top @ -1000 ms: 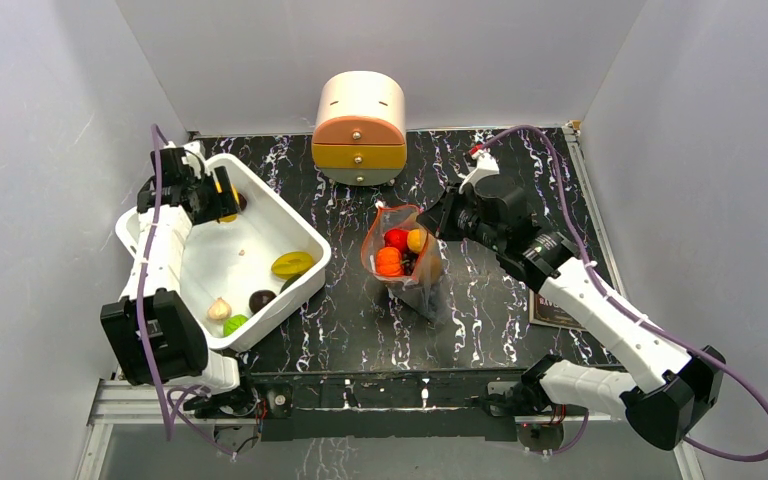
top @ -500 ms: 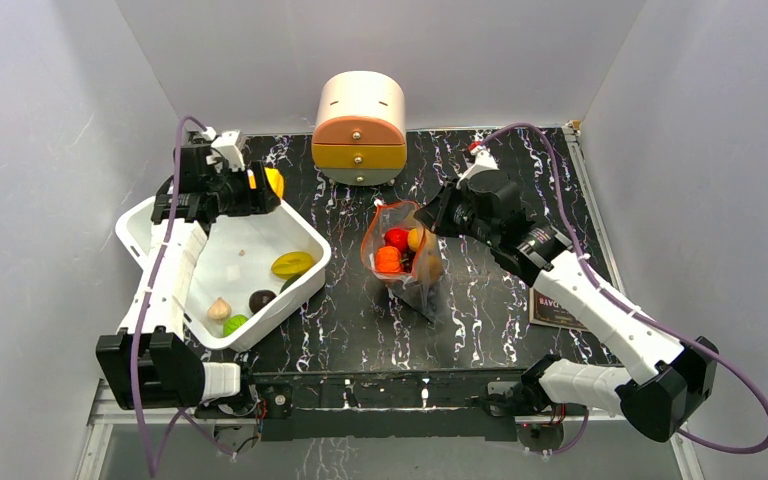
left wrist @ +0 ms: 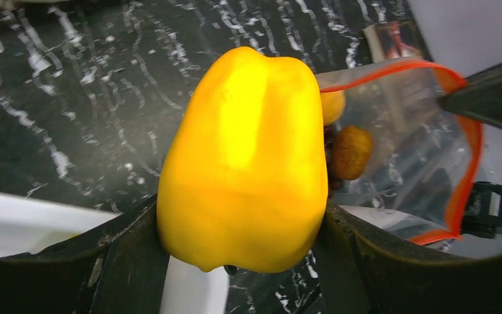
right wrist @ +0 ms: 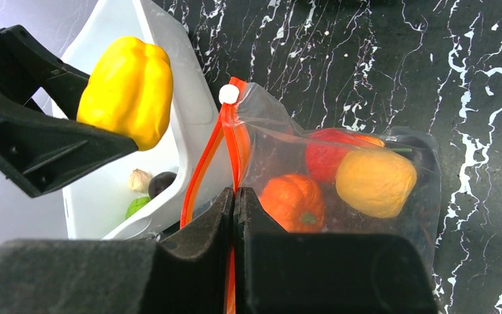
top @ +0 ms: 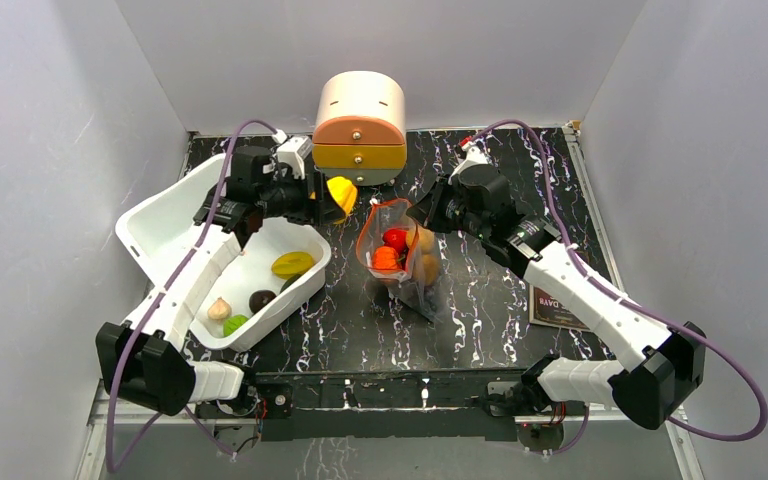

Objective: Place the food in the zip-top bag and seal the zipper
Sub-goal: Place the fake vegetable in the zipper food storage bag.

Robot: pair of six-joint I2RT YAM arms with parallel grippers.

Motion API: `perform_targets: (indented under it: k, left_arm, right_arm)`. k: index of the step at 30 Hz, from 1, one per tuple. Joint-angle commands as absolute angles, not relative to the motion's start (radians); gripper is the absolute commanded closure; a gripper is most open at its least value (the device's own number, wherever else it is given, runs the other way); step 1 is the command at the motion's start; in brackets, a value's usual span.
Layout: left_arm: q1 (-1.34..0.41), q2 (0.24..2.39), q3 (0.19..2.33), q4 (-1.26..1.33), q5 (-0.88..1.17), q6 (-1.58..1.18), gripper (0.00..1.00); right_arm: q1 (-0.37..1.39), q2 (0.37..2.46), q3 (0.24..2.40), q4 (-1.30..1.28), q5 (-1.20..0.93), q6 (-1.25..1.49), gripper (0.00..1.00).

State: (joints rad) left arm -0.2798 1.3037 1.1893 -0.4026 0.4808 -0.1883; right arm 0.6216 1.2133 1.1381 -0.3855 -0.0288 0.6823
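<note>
The job was partway done: the clear, floppy plastic zip-top bag (top: 400, 258) stood on the black marbled table (top: 490, 300) with its mouth open. It already held several pieces of toy food, among them an orange pumpkin-like piece (right wrist: 291, 203), a red piece (top: 395, 238) and a yellow-orange one (right wrist: 374, 182). The right gripper (right wrist: 235, 196) was fully closed, pinching the bag's rim at the thin red-orange zipper (right wrist: 202, 171), whose small white slider tab (right wrist: 228, 94) sat at the far end of the strip. The left gripper (top: 332, 196) clasped a glossy yellow toy bell pepper (left wrist: 245, 160) between its fingers, hanging in the air just beside the bag's mouth and not yet over it. Five pieces were left in the white rectangular plastic tub (top: 160, 215): a yellow-green one (top: 292, 263), a dark green one, a dark brown one (top: 262, 299), a pale garlic-like one (top: 219, 308) and a green one (top: 234, 323). The pepper still had to go in before the zipper could be drawn shut. A second before, the left arm had been over the tub's far left end with the pepper already in its grasp; it had since swung across the tub towards the bag. The right arm had shifted only slightly, drawing the bag's mouth a little leftward.
</note>
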Motion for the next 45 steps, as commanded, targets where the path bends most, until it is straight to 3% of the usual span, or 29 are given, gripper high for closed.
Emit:
perform_targets:
  k: [1,8,24,37,45]
  left_arm:
    - [-0.351,1.274,1.183,-0.281,0.595,-0.3,0.57]
    - [-0.449,1.252,1.102,-0.14,0.635,-0.456,0.54]
    - [-0.544,1.344,1.11,-0.221,0.527,-0.529,0.52]
    - [-0.557,1.349,1.118,-0.193,0.506,-0.526,0.19]
    - [-0.558,1.3,1.109,-0.121,0.524,-0.499,0.15]
  right_arm:
    - [0.623,1.219,1.197,-0.332,-0.035,0.68,1.0]
    - [0.624,1.215,1.182,-0.302,-0.05,0.682,1.0]
    - [0.623,1.218,1.172,-0.28,-0.072,0.683,1.0]
    - [0.624,1.205,1.166,-0.285,-0.098,0.652,1.0]
    - [0.623,1.202,1.17,-0.306,-0.109,0.613,1.0]
